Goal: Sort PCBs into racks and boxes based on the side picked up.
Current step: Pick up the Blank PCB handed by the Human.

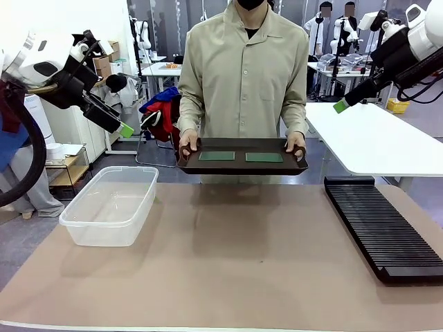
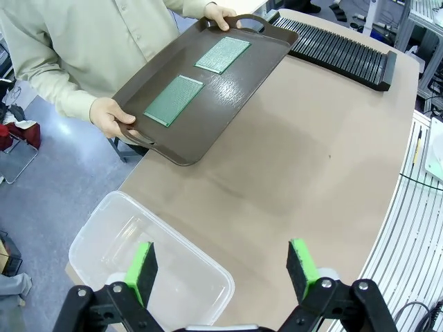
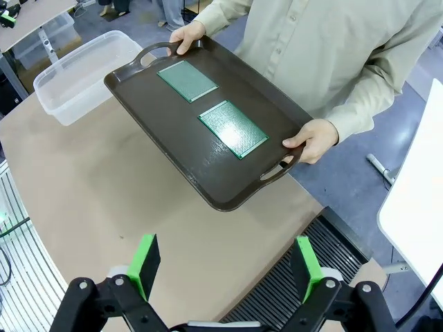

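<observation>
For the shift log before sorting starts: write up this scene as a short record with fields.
tray: dark brown, held at its handles by the person's hands, at the table's far edge
PCBs: two, flat on the tray, side by side, apart
box: clear, lidless, on the table, robot's left
rack: black, on the table, robot's right
left gripper: open, raised, holding nothing
right gripper: open, raised, holding nothing

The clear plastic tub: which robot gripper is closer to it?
Left. The left gripper hangs open above the tub; the right gripper is raised at the opposite side, above the black rack.
</observation>
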Controlling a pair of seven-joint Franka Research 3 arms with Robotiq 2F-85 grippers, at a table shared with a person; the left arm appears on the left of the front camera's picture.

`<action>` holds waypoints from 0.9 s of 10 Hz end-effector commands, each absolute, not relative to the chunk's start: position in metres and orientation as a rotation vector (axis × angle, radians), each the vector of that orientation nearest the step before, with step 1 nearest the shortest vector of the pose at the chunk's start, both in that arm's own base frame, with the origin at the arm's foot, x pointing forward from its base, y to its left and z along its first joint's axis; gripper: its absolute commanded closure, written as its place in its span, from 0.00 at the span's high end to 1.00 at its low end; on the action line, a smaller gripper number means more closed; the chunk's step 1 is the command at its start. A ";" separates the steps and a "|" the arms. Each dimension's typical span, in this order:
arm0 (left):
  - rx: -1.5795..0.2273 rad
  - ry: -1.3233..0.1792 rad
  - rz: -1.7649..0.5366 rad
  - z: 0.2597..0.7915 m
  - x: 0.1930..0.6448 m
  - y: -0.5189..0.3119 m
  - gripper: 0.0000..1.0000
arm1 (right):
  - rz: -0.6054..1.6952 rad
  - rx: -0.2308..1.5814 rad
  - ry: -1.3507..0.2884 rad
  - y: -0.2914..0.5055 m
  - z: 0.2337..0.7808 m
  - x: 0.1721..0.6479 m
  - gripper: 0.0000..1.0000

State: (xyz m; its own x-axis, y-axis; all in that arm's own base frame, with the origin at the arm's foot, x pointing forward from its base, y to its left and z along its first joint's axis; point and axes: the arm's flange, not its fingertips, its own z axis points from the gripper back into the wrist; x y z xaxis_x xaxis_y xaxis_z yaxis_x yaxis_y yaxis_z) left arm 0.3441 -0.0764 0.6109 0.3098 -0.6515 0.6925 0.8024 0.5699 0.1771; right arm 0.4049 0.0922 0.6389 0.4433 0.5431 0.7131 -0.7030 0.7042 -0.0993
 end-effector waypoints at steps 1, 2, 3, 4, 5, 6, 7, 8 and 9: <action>-0.223 -0.794 -0.966 0.610 0.347 -0.073 1.00 | 0.783 0.226 -0.791 0.093 0.638 0.405 1.00; -0.223 -0.794 -0.966 0.610 0.347 -0.073 1.00 | 0.783 0.226 -0.791 0.093 0.638 0.405 1.00; -0.223 -0.794 -0.966 0.610 0.347 -0.073 1.00 | 0.783 0.226 -0.791 0.093 0.638 0.405 1.00; -0.223 -0.794 -0.966 0.610 0.347 -0.073 1.00 | 0.783 0.226 -0.791 0.093 0.638 0.405 1.00; -0.223 -0.794 -0.966 0.610 0.347 -0.073 1.00 | 0.783 0.226 -0.791 0.093 0.638 0.405 1.00; -0.223 -0.794 -0.966 0.610 0.347 -0.073 1.00 | 0.783 0.226 -0.791 0.093 0.638 0.405 1.00; -0.223 -0.794 -0.966 0.610 0.347 -0.073 1.00 | 0.783 0.226 -0.791 0.093 0.638 0.405 1.00; -0.223 -0.794 -0.966 0.610 0.347 -0.073 1.00 | 0.783 0.226 -0.791 0.093 0.638 0.405 1.00; -0.223 -0.794 -0.966 0.610 0.347 -0.073 1.00 | 0.783 0.226 -0.791 0.093 0.638 0.405 1.00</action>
State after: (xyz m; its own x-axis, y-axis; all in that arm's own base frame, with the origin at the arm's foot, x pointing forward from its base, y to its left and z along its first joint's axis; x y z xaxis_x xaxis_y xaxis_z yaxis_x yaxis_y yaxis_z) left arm 0.3442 -0.0765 0.6108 0.3100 -0.6516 0.6924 0.8025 0.5698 0.1770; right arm 0.4049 0.0922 0.6389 0.4433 0.5431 0.7131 -0.7030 0.7042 -0.0993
